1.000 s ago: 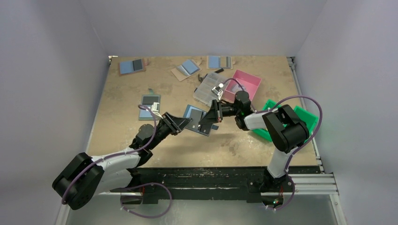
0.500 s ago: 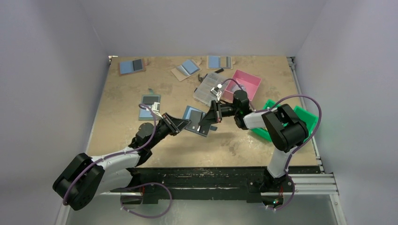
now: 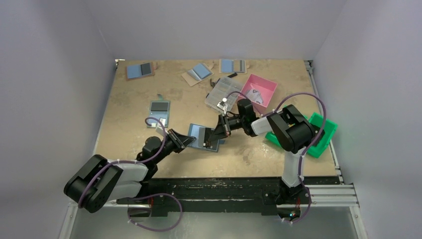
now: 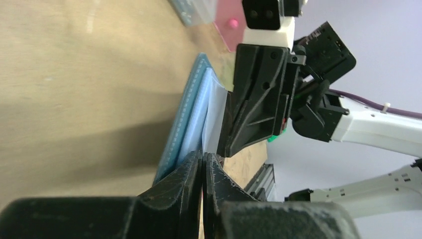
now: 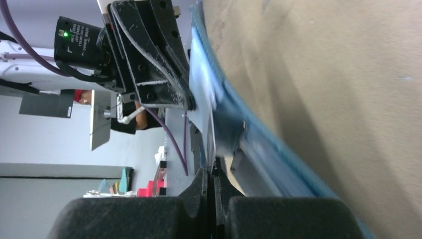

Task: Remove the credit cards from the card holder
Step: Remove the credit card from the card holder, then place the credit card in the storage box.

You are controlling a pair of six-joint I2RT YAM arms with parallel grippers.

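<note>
Both claws gripping card holder above the counter.
Pinched shut: left claw on holder's left edge, right claw on its right half.

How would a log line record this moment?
left gripper: shut on card holder edge | right gripper: shut on its inner layer | credit cards: not distinguishable

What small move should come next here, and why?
Probably ease the right fingers away from the left fingers: both pairs look shut on the flat blue folding card holder from opposite sides, so spreading should open it.
</note>
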